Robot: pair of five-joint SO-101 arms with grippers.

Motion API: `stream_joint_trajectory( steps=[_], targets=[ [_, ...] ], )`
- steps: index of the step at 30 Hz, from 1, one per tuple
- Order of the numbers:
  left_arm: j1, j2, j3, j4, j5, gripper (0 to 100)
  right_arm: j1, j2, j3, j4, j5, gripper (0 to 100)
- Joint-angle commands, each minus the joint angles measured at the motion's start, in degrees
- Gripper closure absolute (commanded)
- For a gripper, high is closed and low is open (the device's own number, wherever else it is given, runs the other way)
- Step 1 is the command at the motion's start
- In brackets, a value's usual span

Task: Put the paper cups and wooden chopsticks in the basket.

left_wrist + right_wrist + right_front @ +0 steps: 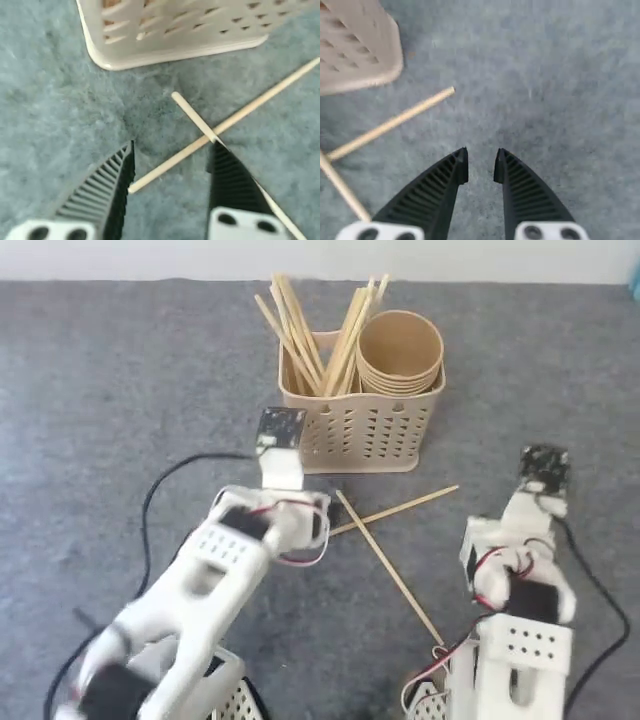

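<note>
A beige slotted basket (360, 435) stands at the back of the table with a stack of paper cups (400, 350) and several wooden chopsticks (310, 335) inside. Two loose chopsticks lie crossed on the carpet in front of it: one (400, 585) runs toward the front, the other (415, 502) points right. My left gripper (172, 157) is open just above their crossing, one chopstick (260, 102) passing between the fingers and the other chopstick (190, 114) running under one finger. My right gripper (481, 162) hovers over bare carpet, open by a narrow gap and holding nothing, with a chopstick (390, 124) to its left.
The left arm (230, 560) and right arm (520, 570) stand side by side at the front edge. A black cable (160, 490) loops on the grey carpet to the left. The basket corner (355, 50) is farther back and to the left of the right gripper.
</note>
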Motion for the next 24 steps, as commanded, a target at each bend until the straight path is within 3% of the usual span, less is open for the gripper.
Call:
stream_joint_trajectory(
  steps=[1,8,14,24],
  targets=[
    [0.44,9.93,-8.66,-1.49,2.90,81,0.66,-4.00,9.32,-9.80,2.02,89.4],
    [1.58,18.64,-17.01,-1.41,7.56,78,-1.19,-12.26,10.46,-2.95,4.13,89.4],
    [5.89,19.34,-16.92,-3.87,11.87,78,-1.71,-20.44,13.89,-1.27,4.22,89.4],
    [4.84,19.25,-15.43,-4.04,15.56,78,-1.71,-31.87,14.15,7.96,5.45,89.4]
  ],
)
